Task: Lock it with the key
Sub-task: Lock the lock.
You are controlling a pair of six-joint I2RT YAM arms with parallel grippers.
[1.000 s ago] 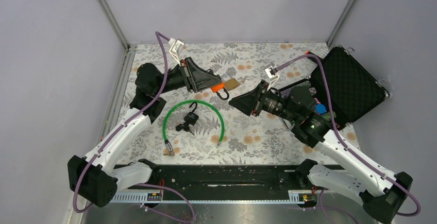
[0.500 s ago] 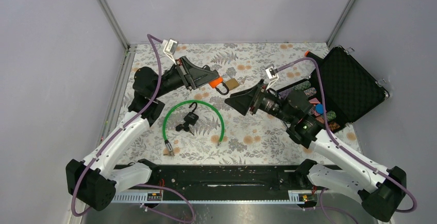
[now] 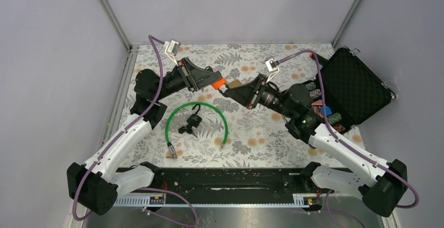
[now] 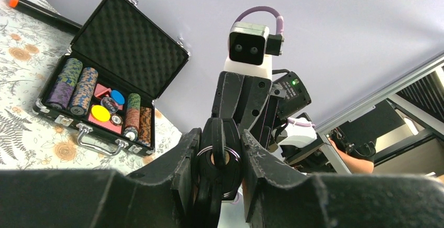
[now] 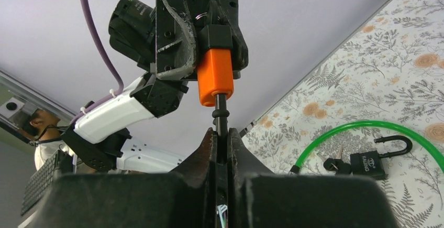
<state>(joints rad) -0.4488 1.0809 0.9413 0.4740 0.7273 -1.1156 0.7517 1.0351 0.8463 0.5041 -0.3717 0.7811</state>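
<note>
I see plain pale lilac-grey walls (image 3: 225,8) on three sides, meeting at slanting brushed-aluminium corner posts (image 3: 109,12). The table wears a white cloth printed with grey ferns and orange flowers (image 3: 251,133). A black metal rail (image 3: 225,178) runs along its near edge. The light is soft and even.

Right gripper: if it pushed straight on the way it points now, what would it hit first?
The orange lock, directly ahead. The right gripper is shut on the black bar sticking out of that lock. Just behind it, the left gripper holds the key.
</note>
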